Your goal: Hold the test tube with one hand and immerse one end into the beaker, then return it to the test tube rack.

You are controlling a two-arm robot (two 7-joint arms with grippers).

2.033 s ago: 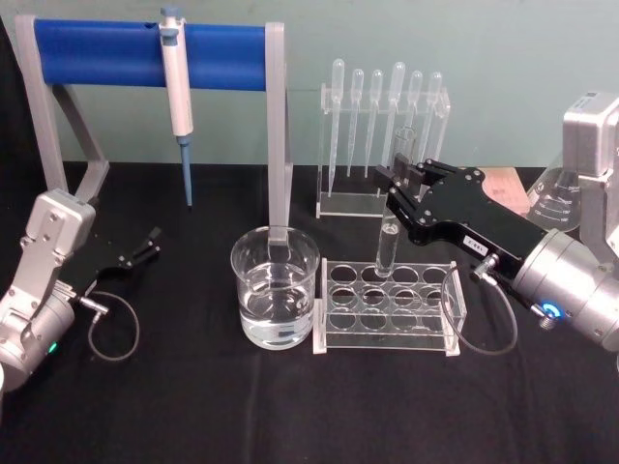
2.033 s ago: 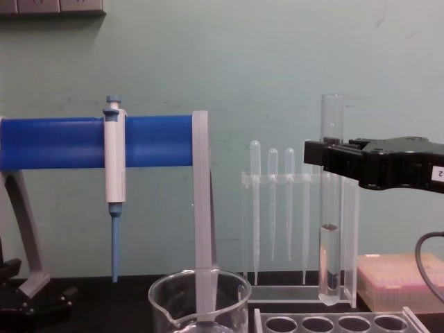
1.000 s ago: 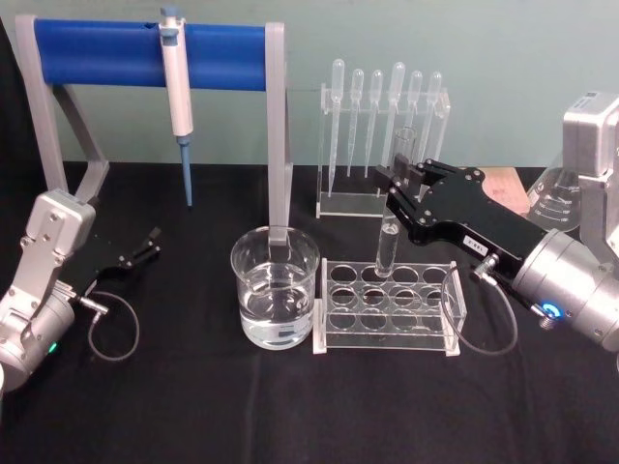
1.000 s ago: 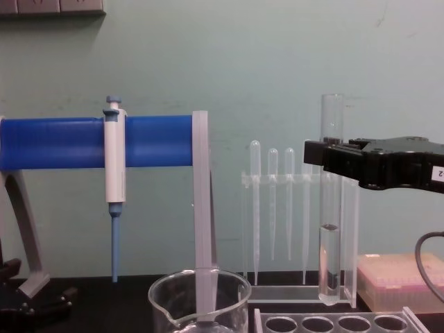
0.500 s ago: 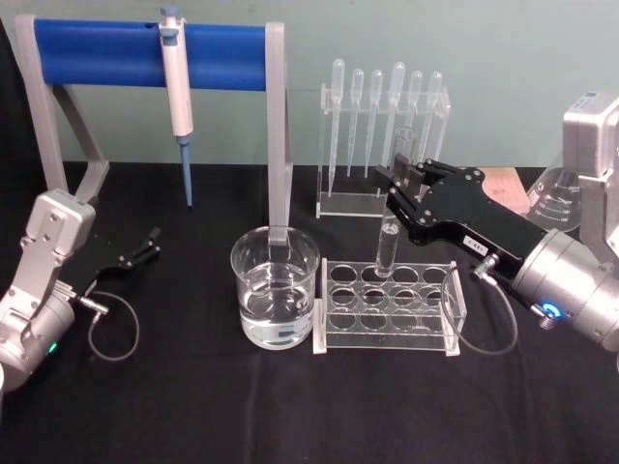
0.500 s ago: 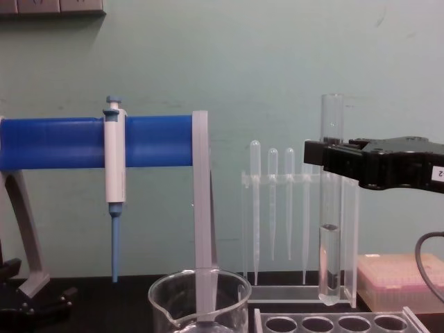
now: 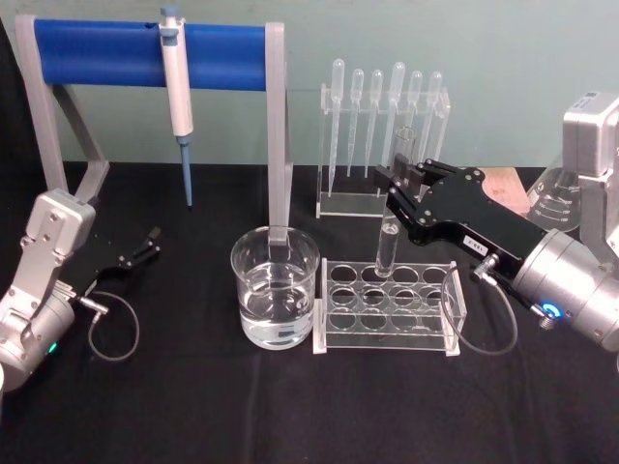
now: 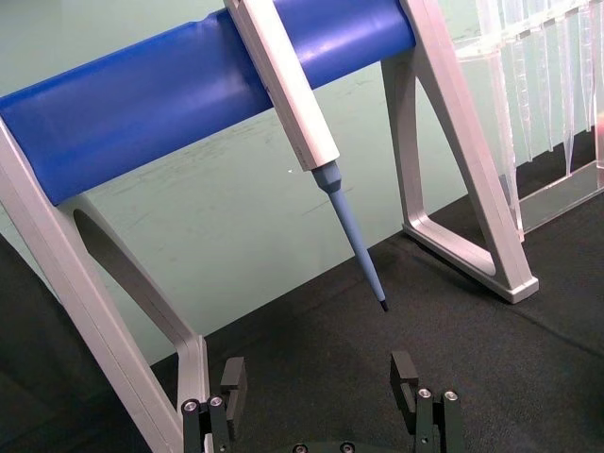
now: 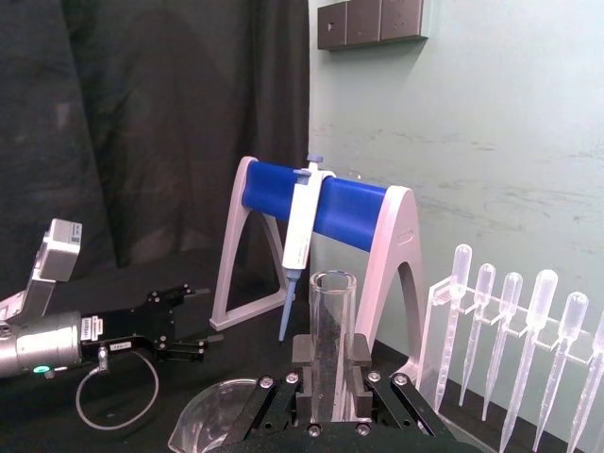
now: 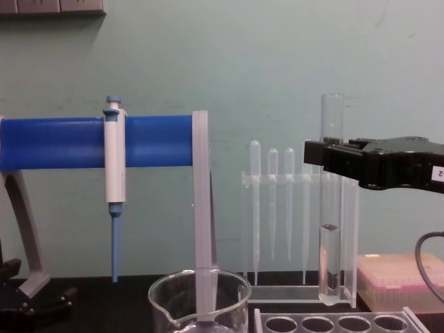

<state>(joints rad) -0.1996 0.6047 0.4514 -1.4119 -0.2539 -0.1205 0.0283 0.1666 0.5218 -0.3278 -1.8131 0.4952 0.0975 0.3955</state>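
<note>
Still, nothing has shifted since a moment ago: the right end effector [image 7: 395, 186] stays clenched on the upright test tube [image 7: 388, 246], whose round bottom hangs just above a back-row hole of the rack [image 7: 387, 307] at mid-table. The beaker [image 7: 275, 290] stands just beside the rack. The left end effector [image 7: 145, 247] rests released near the table's left edge.

A laboratory: pipettor [image 7: 176, 82] on a blue stand [image 7: 97, 41], racked plastic pipettes [image 7: 377, 106], beaker [image 7: 275, 290], tube rack [image 7: 387, 346], flask [image 7: 553, 198].
</note>
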